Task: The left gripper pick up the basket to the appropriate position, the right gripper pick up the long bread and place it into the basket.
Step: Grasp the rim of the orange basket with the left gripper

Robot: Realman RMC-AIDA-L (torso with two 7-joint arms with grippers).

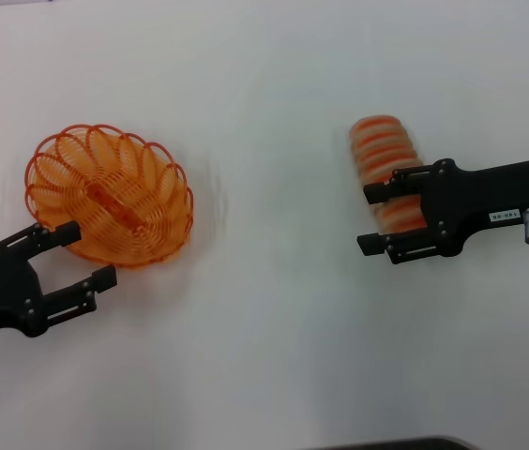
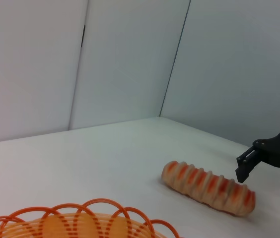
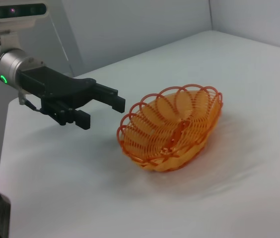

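Observation:
The orange wire basket [image 1: 110,192] sits on the white table at the left; it also shows in the right wrist view [image 3: 172,129], and its rim shows in the left wrist view [image 2: 80,218]. My left gripper [image 1: 96,251] is open at the basket's near edge, with one finger by the rim; it also shows in the right wrist view [image 3: 103,113]. The long bread [image 1: 385,155] lies at the right and shows in the left wrist view [image 2: 209,188]. My right gripper [image 1: 368,219] is open, its fingers straddling the bread's near end; it also shows in the left wrist view [image 2: 262,179].
The white table [image 1: 274,337] holds only the basket and the bread. White walls stand behind it [image 2: 130,64]. A dark edge shows at the table's front [image 1: 386,444].

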